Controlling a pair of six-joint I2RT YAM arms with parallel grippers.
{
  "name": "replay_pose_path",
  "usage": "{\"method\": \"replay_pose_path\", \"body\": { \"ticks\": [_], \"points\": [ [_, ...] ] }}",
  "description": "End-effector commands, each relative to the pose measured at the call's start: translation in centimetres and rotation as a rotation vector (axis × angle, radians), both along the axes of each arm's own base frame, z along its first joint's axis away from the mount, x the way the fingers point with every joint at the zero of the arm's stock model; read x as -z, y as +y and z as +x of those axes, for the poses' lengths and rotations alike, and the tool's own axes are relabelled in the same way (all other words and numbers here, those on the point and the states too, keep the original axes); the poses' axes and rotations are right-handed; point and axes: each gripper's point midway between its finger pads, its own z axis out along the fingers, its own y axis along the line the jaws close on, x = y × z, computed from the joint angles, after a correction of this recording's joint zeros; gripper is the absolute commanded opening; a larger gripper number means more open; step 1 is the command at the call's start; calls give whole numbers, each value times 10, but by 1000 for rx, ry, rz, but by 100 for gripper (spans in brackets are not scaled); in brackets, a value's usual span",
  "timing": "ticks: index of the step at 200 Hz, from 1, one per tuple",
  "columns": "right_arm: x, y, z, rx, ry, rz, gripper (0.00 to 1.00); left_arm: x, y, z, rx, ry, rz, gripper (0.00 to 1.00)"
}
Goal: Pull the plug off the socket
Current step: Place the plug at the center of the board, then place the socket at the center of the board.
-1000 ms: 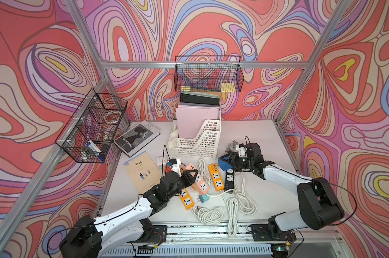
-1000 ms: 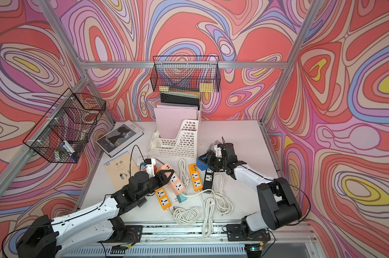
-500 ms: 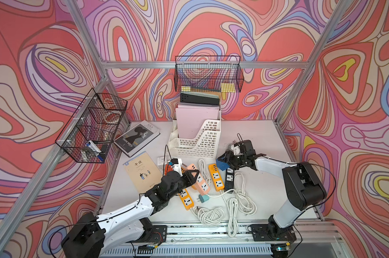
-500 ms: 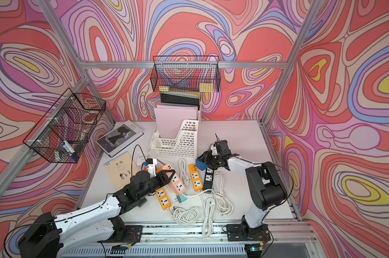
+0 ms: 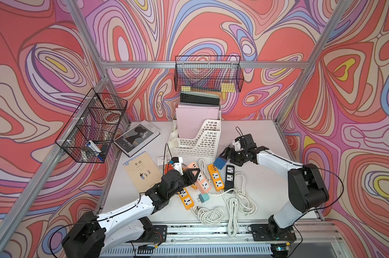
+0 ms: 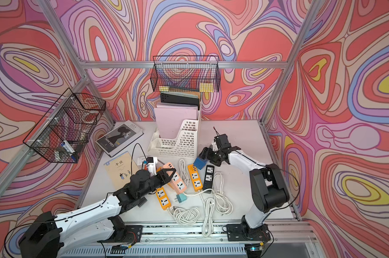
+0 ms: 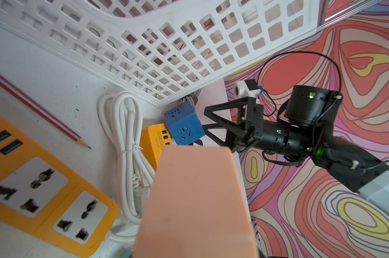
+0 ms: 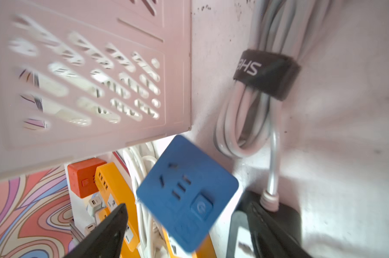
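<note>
Lying loose on the table (image 5: 267, 138) in the lower middle of both top views, the teal plug (image 5: 203, 198) shows bare prongs, out of every socket, just beside the lower end of the pink power strip (image 5: 202, 179), which we see the left gripper (image 5: 194, 175) clamped on. Right of centre, the right gripper (image 7: 205, 118) has its jaws spread wide with a blue socket cube (image 8: 186, 189) between them, close by the white file rack (image 5: 202, 143), and we cannot tell whether they touch it.
</note>
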Motion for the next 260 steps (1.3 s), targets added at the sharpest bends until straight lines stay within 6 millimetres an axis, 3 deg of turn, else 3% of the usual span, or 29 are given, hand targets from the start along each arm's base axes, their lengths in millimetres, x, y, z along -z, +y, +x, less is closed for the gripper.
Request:
{"method": "replay_pose_path", "body": {
  "ticks": [1,32,51,65,70,81,95,125,147,218,260],
  "points": [
    [-61,-15,-12,-45,-199,-64,83,-30,-5,7,6,-78,-48,0],
    [-130,13,-46,-156,-421,221,82,-35,-8,11,1,-83,-59,0],
    [-156,33,-68,-200,-476,451,82,-39,-13,16,-1,-68,-69,0],
    [-166,53,-87,-260,-553,462,83,-34,-16,18,-2,-34,-66,0],
    [-165,62,-95,-289,-577,432,85,-49,-20,22,0,-48,-88,0],
    [-157,80,-112,-364,-637,317,92,-51,-23,25,1,-36,-91,0],
    [-138,95,-126,-448,-668,182,94,-53,-27,27,8,-26,-94,0],
    [-97,101,-127,-504,-581,-40,98,-59,-32,27,30,-27,-89,0],
    [-86,98,-119,-497,-559,-154,98,-61,-32,26,37,-28,-81,0],
    [-84,144,-127,-666,-548,-8,89,-69,-32,26,39,-43,-95,0],
    [-77,146,-124,-667,-520,-30,73,-69,-33,28,35,-38,-99,0]
  ]
}}
